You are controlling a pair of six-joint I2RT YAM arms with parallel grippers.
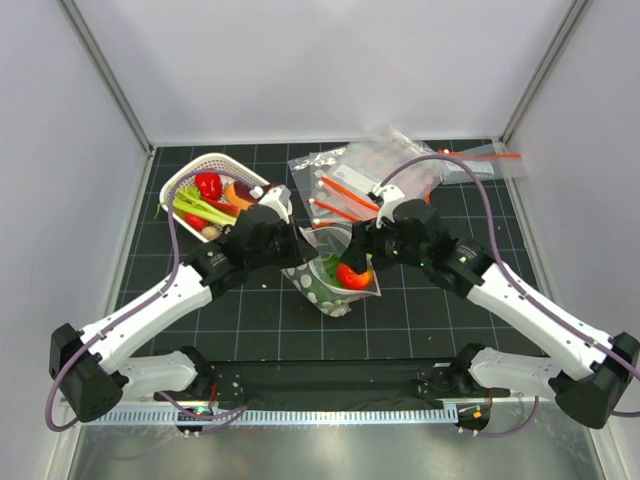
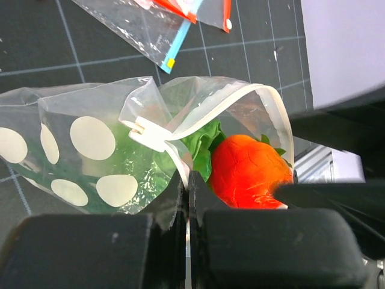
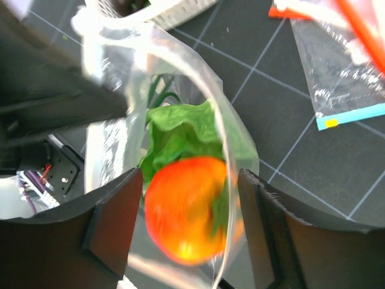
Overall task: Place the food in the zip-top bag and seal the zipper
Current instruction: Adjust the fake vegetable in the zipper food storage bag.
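Left wrist: left hand (image 2: 187,198) pinching zip-top bag (image 2: 90,150) rim, right hand (image 3: 189,226) spread around orange-red piece (image 3: 186,208)

The zip-top bag (image 2: 90,150) is thin clear plastic, glossy and crinkled, printed with matt white dots; its zipper (image 2: 210,117) is a smooth pale strip. Inside, at 4 o'clock from the dots, sits the food (image 2: 249,171) — glossy orange-red, dimpled — against ruffled green leaf.

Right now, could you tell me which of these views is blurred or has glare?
Right wrist: the orange piece is smeared and soft, fingers dark. Left wrist: the bag is sharp, with small glints on the plastic. Top: evenly lit, no strong glare.
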